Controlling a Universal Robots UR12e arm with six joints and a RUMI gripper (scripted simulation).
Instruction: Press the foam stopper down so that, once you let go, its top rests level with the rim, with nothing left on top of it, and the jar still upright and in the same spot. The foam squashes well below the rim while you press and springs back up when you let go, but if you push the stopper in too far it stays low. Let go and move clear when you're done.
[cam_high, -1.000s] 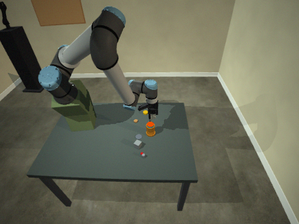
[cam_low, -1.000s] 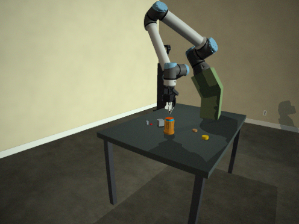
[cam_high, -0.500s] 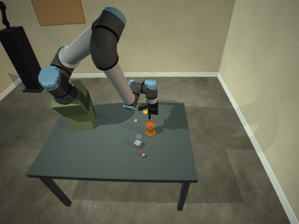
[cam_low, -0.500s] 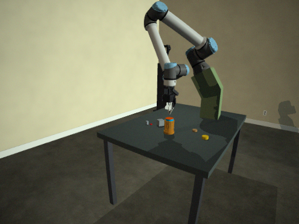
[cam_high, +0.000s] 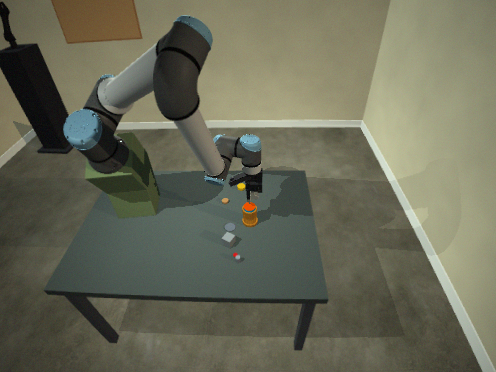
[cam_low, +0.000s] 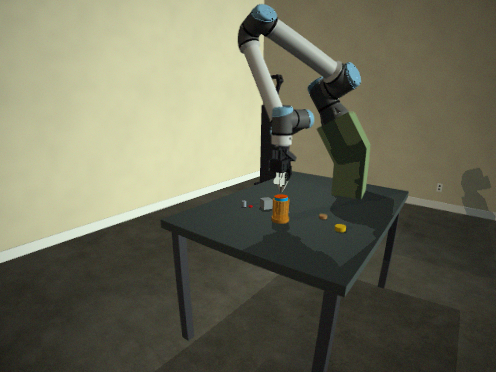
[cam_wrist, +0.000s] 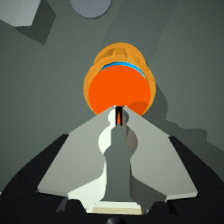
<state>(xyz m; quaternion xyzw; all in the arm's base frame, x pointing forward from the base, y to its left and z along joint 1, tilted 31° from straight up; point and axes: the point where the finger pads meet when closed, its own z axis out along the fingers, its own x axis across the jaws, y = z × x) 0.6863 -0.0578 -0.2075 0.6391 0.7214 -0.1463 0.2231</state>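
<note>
An orange jar (cam_high: 249, 216) stands upright on the dark table; it also shows in the exterior view (cam_low: 280, 211) and the wrist view (cam_wrist: 120, 85). A red-orange foam stopper (cam_wrist: 118, 91) fills its mouth, with a thin blue band (cam_wrist: 122, 66) showing at the far rim. The stopper top (cam_high: 249, 205) sits about at or slightly above the rim. My gripper (cam_wrist: 118, 107) (cam_low: 283, 188) is shut and empty, its tips just above the stopper's near edge. I cannot tell whether the tips touch the foam.
A grey cube (cam_high: 229, 240), a flat grey disc (cam_high: 229, 226), a small grey peg with a red bit (cam_high: 237, 257), an orange disc (cam_high: 225, 200) and a yellow disc (cam_high: 241, 186) lie near the jar. The green robot pedestal (cam_high: 127, 180) stands at the table's far left.
</note>
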